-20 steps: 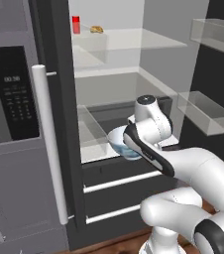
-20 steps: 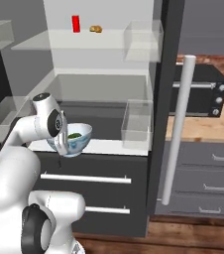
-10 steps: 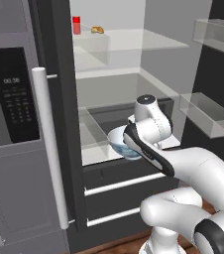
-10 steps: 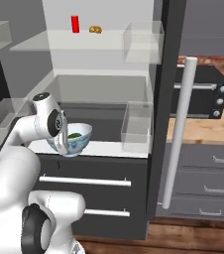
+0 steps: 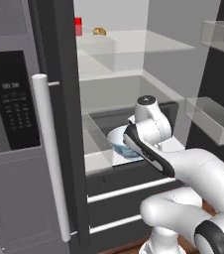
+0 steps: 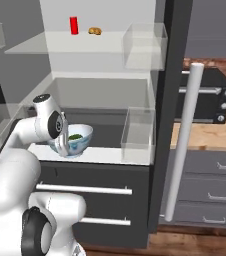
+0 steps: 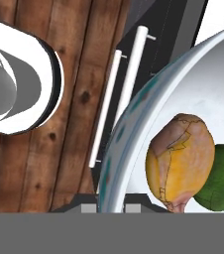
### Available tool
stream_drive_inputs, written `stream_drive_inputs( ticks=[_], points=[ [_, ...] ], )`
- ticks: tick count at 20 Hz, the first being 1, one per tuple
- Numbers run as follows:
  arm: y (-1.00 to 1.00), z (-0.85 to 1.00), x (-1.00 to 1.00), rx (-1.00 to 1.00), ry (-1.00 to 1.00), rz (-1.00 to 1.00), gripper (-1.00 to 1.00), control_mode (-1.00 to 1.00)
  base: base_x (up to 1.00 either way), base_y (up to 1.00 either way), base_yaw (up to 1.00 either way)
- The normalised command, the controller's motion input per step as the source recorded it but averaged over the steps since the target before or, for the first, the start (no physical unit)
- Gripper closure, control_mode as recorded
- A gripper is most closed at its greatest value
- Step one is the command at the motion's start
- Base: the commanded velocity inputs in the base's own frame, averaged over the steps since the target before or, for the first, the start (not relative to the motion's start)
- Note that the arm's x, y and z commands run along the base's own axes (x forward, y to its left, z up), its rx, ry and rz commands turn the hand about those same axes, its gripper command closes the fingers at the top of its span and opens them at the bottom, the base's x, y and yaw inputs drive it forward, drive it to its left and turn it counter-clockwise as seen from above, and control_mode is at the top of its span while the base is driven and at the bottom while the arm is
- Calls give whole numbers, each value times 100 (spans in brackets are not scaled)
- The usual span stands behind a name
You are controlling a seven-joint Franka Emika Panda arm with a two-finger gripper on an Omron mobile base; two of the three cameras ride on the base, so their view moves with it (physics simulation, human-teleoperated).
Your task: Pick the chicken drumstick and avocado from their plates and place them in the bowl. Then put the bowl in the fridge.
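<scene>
Bowl (image 6: 75, 140), loaded with chicken drumstick (image 7: 180, 161) and avocado (image 7: 220, 178), sits at the front left edge of the fridge's white lower shelf (image 6: 115, 155), just above the drawers. Gripper (image 6: 62, 145) is clamped on the bowl's near rim. To finish well: seat the base flat and well inside the edge, then part the jaws and lift straight off the rim without tipping it.

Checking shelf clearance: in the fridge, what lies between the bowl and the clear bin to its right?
Bare white shelf only, between bowl and clear bin, in the right base view.
</scene>
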Motion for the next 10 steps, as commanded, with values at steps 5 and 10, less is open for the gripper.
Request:
stream_drive_inputs(
  ticks=[5, 10],
  points=[
    [0, 0, 0, 0, 0, 0, 100, 100, 32, 0, 0],
    [0, 0, 0, 0, 0, 0, 100, 100, 40, 0, 0]
  ],
)
